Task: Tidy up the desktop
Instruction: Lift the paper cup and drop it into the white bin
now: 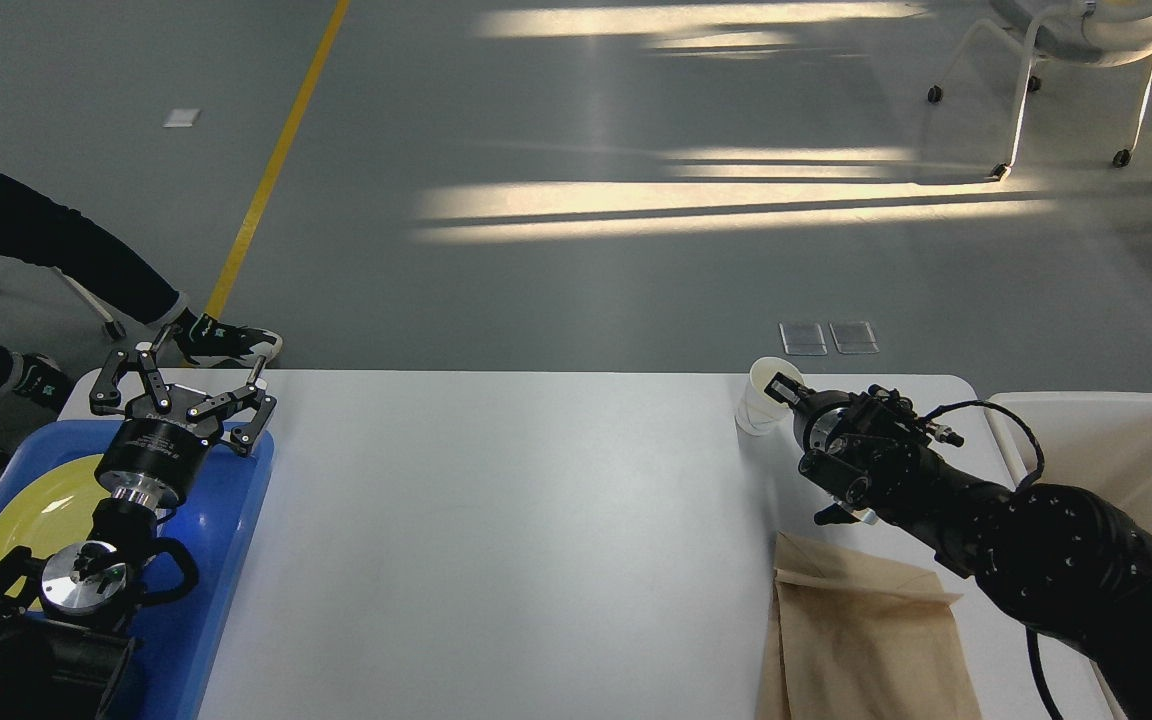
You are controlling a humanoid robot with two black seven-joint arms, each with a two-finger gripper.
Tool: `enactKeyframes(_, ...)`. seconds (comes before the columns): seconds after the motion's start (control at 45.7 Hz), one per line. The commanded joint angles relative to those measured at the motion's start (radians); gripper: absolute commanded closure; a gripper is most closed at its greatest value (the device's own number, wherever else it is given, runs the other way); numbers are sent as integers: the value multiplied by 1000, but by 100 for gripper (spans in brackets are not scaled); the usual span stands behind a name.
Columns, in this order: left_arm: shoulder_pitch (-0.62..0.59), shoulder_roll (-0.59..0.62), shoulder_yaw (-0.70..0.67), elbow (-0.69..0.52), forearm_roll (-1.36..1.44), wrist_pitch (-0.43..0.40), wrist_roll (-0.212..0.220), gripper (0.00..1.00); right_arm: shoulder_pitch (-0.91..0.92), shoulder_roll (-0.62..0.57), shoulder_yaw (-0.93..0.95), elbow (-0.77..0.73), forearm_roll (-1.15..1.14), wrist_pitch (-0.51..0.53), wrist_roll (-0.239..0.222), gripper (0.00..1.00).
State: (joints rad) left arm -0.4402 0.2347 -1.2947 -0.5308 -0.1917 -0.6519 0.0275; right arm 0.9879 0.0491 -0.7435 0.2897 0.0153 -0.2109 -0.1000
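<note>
The white desktop (496,520) fills the lower middle of the head view. A white paper cup (762,398) stands tilted near its far right edge. My right gripper (786,388) is at the cup's rim with one finger inside, and looks shut on the cup wall. A flat brown paper bag (861,640) lies at the front right, under my right arm. My left gripper (211,352) is open and empty above the far corner of the blue tray (236,560), which holds a yellow plate (31,510).
A white plastic bin (1116,440) stands just right of the desktop, beside my right arm. A person's legs and shoes (221,340) are beyond the table's far left corner. A wheeled chair (1076,60) stands far off at the top right.
</note>
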Motion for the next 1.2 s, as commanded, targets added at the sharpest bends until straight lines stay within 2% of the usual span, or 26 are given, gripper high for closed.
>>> enactKeyframes(0.0,0,0,0,0,0,0,0,4,0,0,-5,8,-2,2,0,94)
enactKeyframes(0.175,0,0,0,0,0,0,0,4,21,0,0,20,-2,7,0,100)
enactKeyframes(0.285,0,0,0,0,0,0,-1,4,81,-18,-8,97,-2,13,0,99)
enactKeyframes(0.679,0,0,0,0,0,0,0,4,449,-377,1,634,-5,50,0,99)
enactKeyframes(0.876,0,0,0,0,0,0,0,4,618,-491,3,729,-3,152,0,99)
enactKeyframes(0.963,0,0,0,0,0,0,0,4,716,-557,4,758,-3,252,0,99)
enactKeyframes(1.095,0,0,0,0,0,0,0,4,804,-614,4,761,-3,367,0,99)
enactKeyframes(1.182,0,0,0,0,0,0,0,4,824,-637,3,760,-3,400,0,99)
